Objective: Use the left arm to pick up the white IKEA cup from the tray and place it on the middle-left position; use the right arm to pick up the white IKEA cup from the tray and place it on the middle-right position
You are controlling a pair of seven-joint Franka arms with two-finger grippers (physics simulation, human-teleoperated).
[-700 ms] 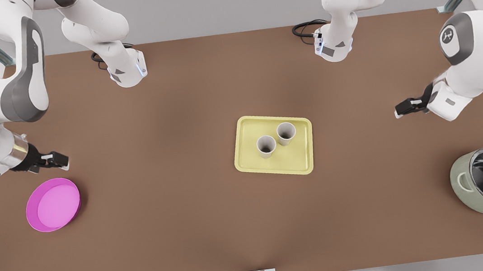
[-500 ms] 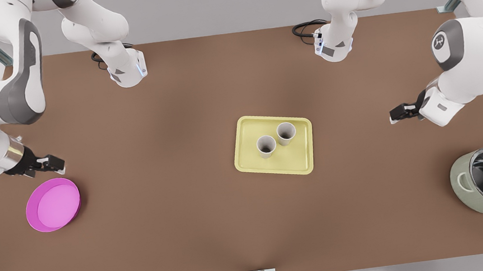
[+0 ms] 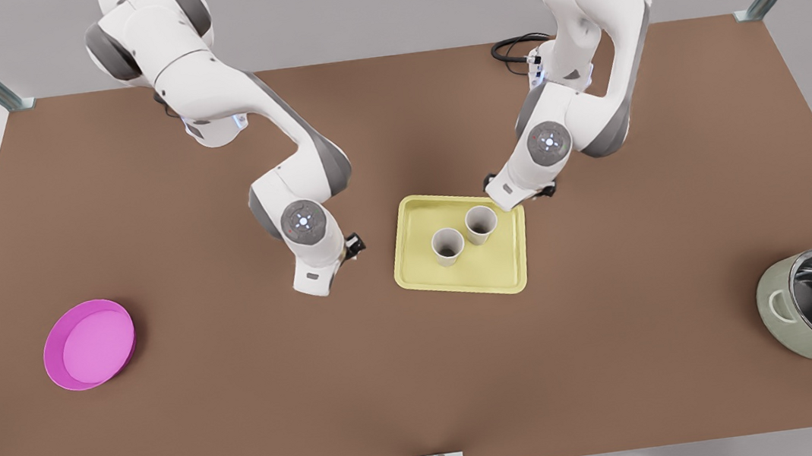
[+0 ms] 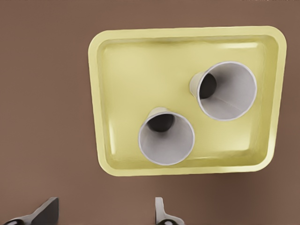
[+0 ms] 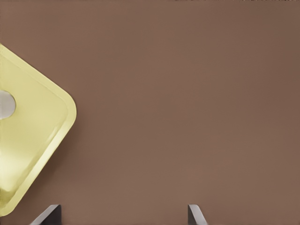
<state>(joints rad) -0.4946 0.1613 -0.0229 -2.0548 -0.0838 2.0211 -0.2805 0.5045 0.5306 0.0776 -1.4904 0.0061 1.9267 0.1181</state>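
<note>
1. Front view: you are seeing the tray (image 3: 511,277) lying mid-counter (image 3: 242,400), with the near cup (image 3: 447,246) and the far cup (image 3: 480,225) standing upright on it, close together. The left arm (image 3: 548,143) is hovering at the tray's far corner on the front view's right; the right arm (image 3: 302,221) is hanging just beside the tray's other end.
2. Left wrist view: the left pincer (image 4: 103,211) is holding its fingers apart, empty, just outside the tray's rim.
3. Right wrist view: the right pincer (image 5: 124,213) is also spread, over bare counter beside a tray corner.
</note>
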